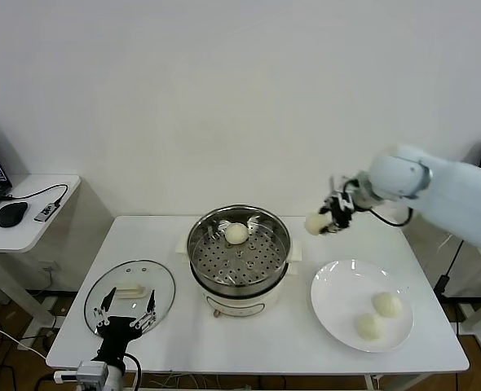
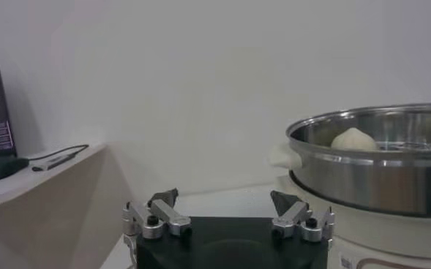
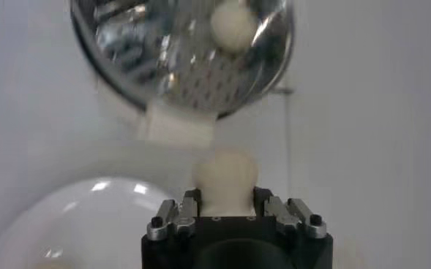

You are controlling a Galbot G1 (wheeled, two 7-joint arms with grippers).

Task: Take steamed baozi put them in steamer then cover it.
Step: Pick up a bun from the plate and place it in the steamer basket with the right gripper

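The steel steamer (image 1: 239, 254) stands on its white base at the table's middle, with one cream baozi (image 1: 236, 234) on its perforated tray. My right gripper (image 1: 328, 218) is shut on another baozi (image 1: 315, 223) and holds it in the air, right of the steamer's rim and above the table. In the right wrist view that baozi (image 3: 225, 177) sits between the fingers, with the steamer (image 3: 182, 55) beyond it. Two more baozi (image 1: 388, 304) (image 1: 368, 326) lie on the white plate (image 1: 338, 297). My left gripper (image 1: 126, 311) is open and empty, raised over the table's front left.
The glass lid (image 1: 122, 285) lies flat on the table left of the steamer, under my left gripper. A side desk (image 1: 28, 213) with a mouse and laptop stands at the far left. In the left wrist view the steamer (image 2: 369, 164) rises close by.
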